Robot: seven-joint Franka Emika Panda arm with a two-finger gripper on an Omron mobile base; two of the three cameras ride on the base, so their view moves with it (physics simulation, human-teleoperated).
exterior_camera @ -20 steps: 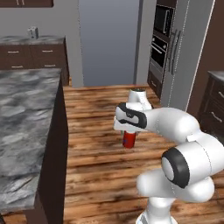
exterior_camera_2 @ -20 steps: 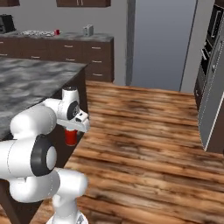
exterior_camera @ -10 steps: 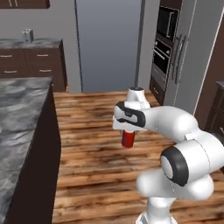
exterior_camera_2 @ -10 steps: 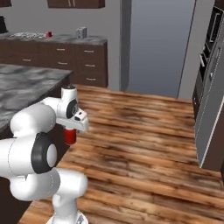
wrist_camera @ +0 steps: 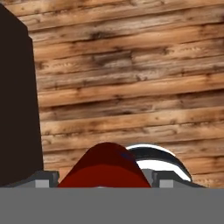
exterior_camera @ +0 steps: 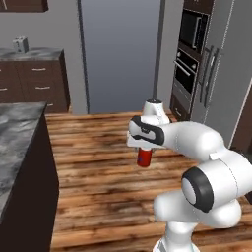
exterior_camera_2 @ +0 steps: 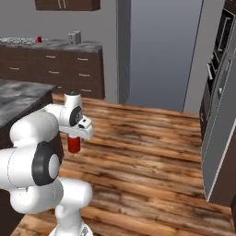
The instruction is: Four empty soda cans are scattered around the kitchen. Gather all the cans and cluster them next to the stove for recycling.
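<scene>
Right base view adds a far-counter soda can (exterior_camera_2: pixel 39 39); fingers (wrist_camera: pixel 105 179) grasp another can (wrist_camera: pixel 105 168)

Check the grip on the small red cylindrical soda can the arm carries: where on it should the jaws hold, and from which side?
On the upper side wall, from above. The small red cylindrical soda can hangs upright under the gripper, so opposite sides of its round wall suit the jaws, which stand one on each side.
</scene>
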